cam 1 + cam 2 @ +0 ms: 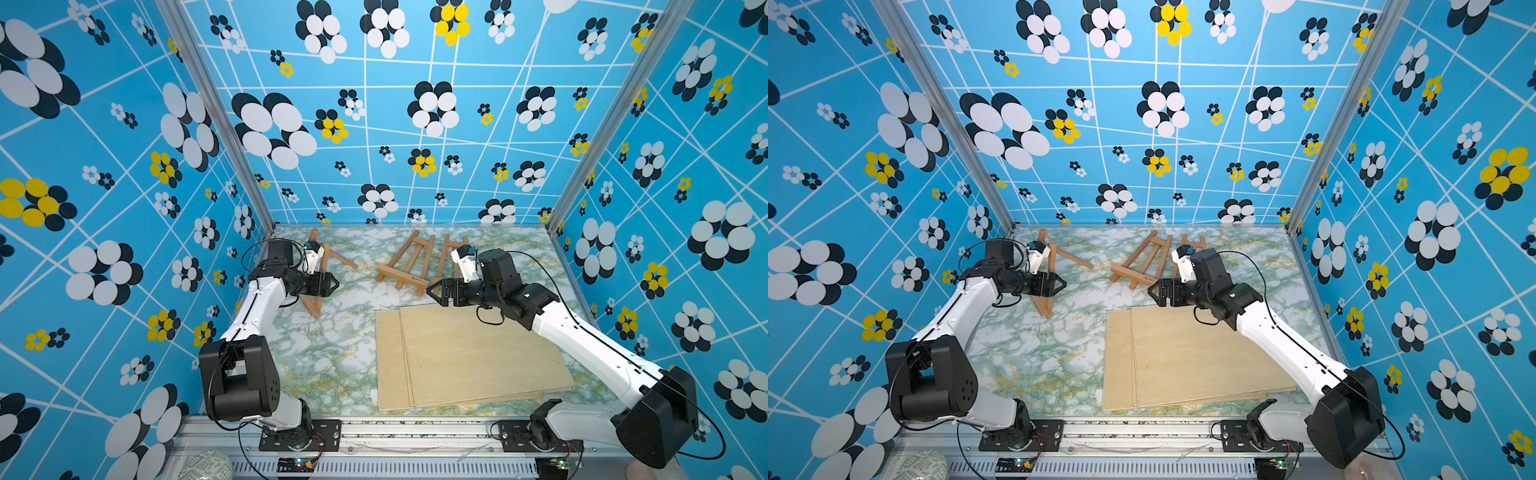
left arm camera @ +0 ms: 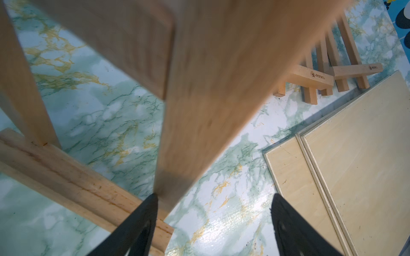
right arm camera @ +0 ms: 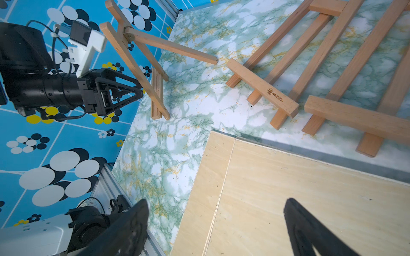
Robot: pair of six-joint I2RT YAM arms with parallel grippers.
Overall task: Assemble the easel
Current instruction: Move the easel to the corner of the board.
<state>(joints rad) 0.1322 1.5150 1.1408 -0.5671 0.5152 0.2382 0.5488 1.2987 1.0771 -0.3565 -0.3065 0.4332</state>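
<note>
While half-raised easel [image 3: 123, 55] stands on surface [image 1: 332, 357] just off far left corner of boards [image 1: 478, 357], front leg leans steeply, long axis running from surface up toward back wall, rear strut splayed out sideways. At that leg, left pincer [image 2: 215, 196]: jaws apart, leg between them, touching one finger, other finger well clear, no clamp yet. Likely next: close on leg; left arm clearly nearer. Over boards' far corner, right pincer [image 3: 216, 200]: spread wide, empty. Beyond boards' far edge, two flat easels [image 1: 405, 266] lie side by side.
</note>
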